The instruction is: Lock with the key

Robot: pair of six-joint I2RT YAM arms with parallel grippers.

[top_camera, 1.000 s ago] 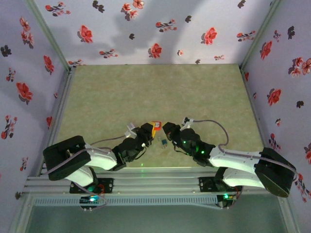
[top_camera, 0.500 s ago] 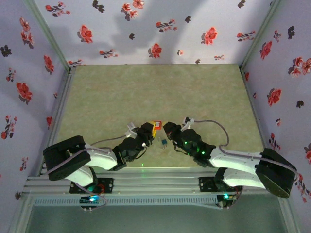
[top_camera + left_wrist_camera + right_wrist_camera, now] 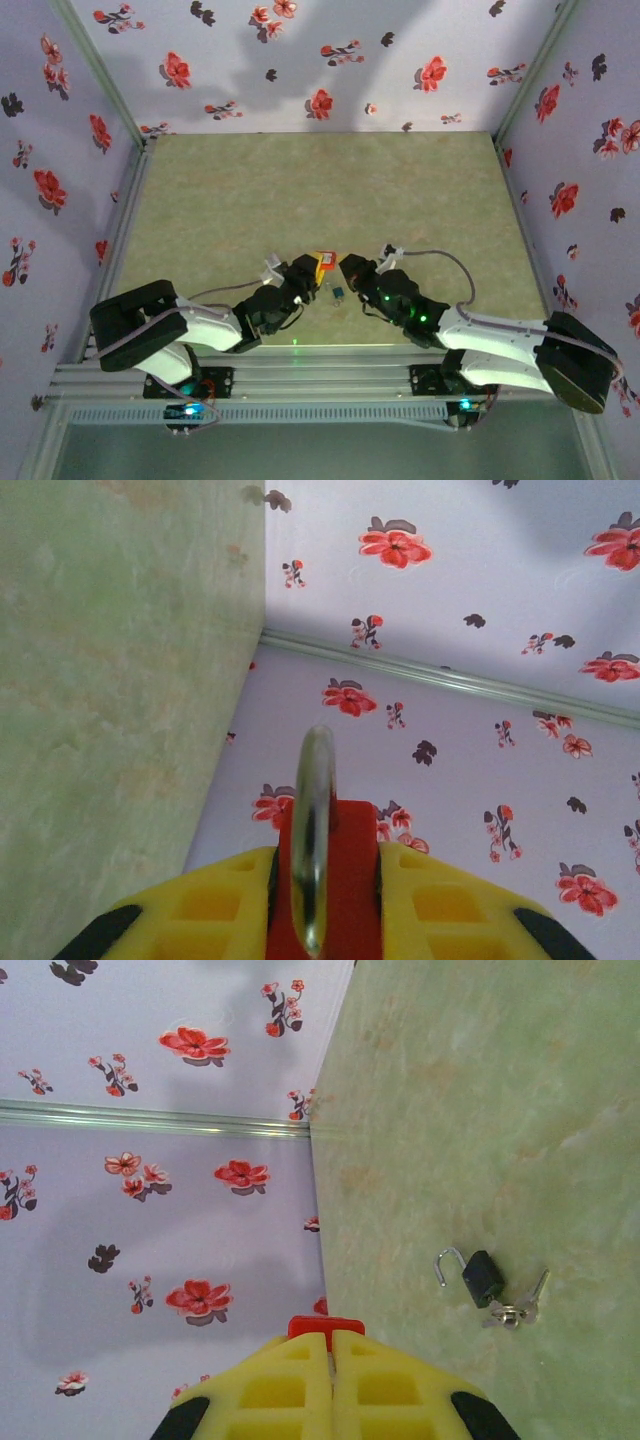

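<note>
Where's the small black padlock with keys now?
In the top view, the small black padlock lies on the green table, front centre, just below the gap between the left gripper and right gripper.

The table [image 3: 320, 190] is left free up to the walls [image 3: 300, 60], except the near middle, blocked by the left gripper [image 3: 313, 268] clamped on a red lock [image 3: 324, 262], the right gripper [image 3: 346, 266], and a black padlock [image 3: 337, 292].
</note>
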